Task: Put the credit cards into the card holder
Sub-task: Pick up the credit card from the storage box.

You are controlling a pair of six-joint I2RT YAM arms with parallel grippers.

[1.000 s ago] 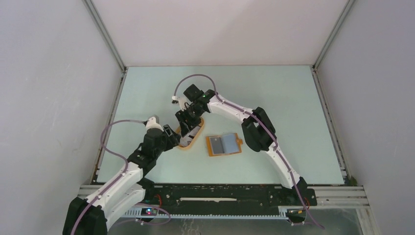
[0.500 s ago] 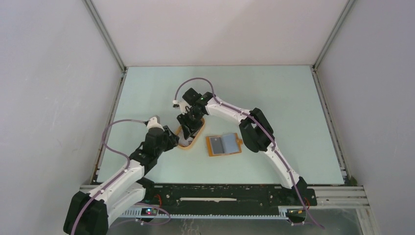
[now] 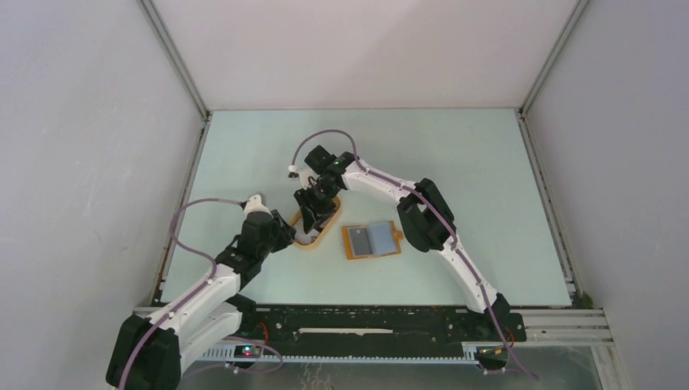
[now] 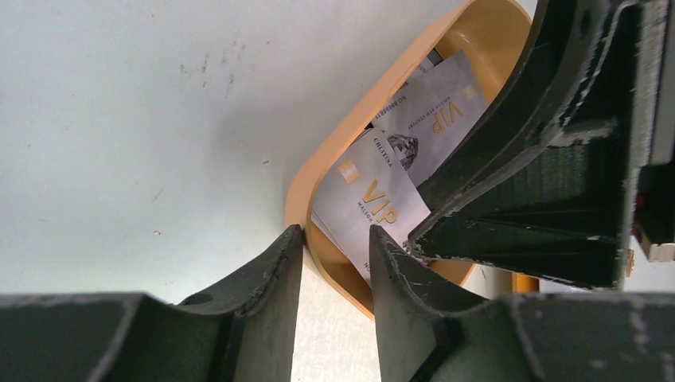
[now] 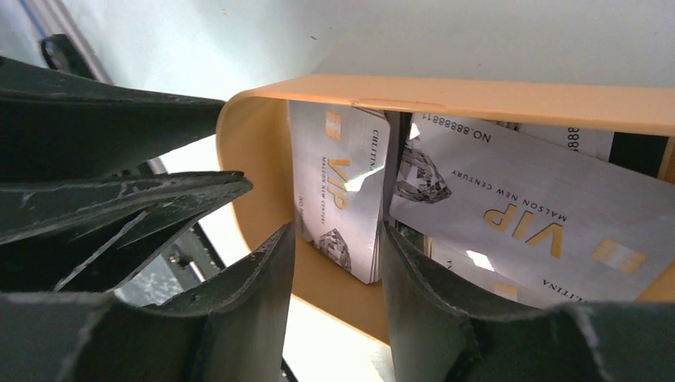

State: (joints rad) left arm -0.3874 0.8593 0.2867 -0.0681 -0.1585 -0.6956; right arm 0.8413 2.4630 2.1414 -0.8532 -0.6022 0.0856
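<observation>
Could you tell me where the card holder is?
Top view: the card holder lies open on the table, just right of the orange tray.

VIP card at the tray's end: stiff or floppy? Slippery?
Probably stiff: the VIP card looks flat, edges straight. Likely slippery: its face glares. Thin, so probably light, apt to slide along the tray wall.

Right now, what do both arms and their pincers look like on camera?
Both the left arm and right arm have white links with bulky black joints and a purplish cable looping alongside. The left pincer and right pincer have black, curved fingers with scuffed, whitish-scratched edges.
</observation>
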